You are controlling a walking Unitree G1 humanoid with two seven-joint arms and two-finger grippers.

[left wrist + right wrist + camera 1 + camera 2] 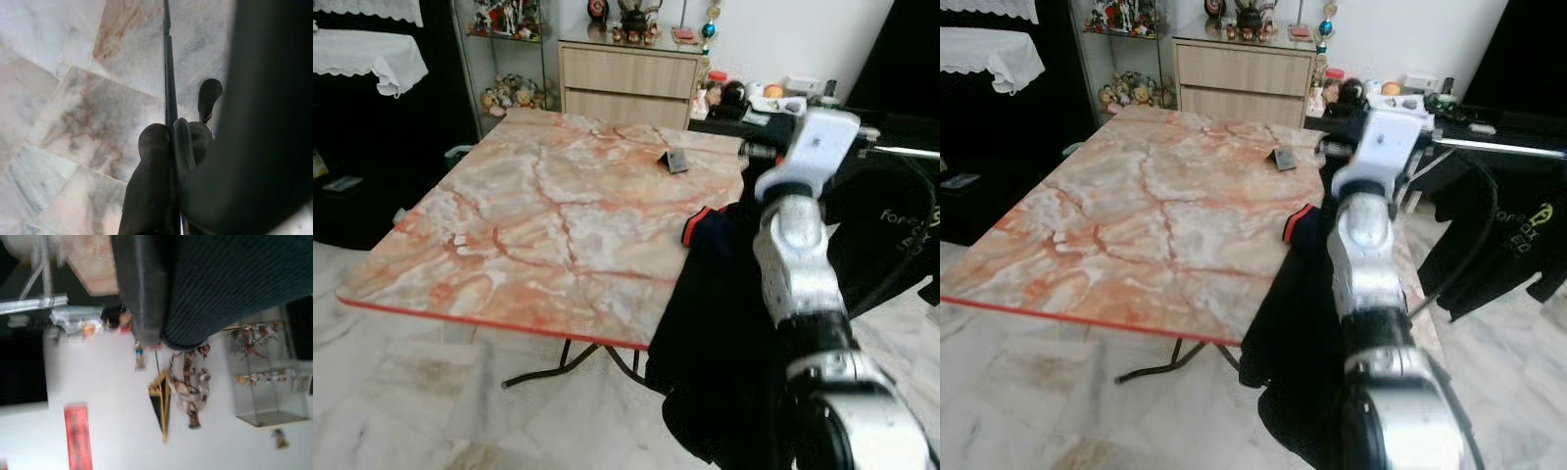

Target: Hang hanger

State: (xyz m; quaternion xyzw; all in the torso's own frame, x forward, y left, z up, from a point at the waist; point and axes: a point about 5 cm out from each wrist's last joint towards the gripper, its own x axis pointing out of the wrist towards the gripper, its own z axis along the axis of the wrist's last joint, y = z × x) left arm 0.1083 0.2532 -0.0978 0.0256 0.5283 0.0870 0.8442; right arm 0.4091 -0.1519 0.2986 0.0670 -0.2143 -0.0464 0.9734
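A dark garment (724, 323) with a red-trimmed edge (695, 220) hangs down past the right edge of the marble table (538, 215). It hangs from the end of my raised right arm (813, 147). The hand is hidden behind the wrist in the eye views. My right gripper (156, 328) is closed, with dark knit fabric (234, 279) pressed against one black finger (139, 284). No hanger shape can be made out. A metal rack rail (1498, 147) runs just right of the arm. My left gripper (171, 147) hangs shut over the marble floor.
A black printed T-shirt (1498, 245) hangs from the rail at the right. A small dark object (675, 160) lies near the table's far right corner. Behind stand a wooden cabinet (626, 83) and glass shelves (509, 59). A thin dark rod (168, 73) crosses the floor.
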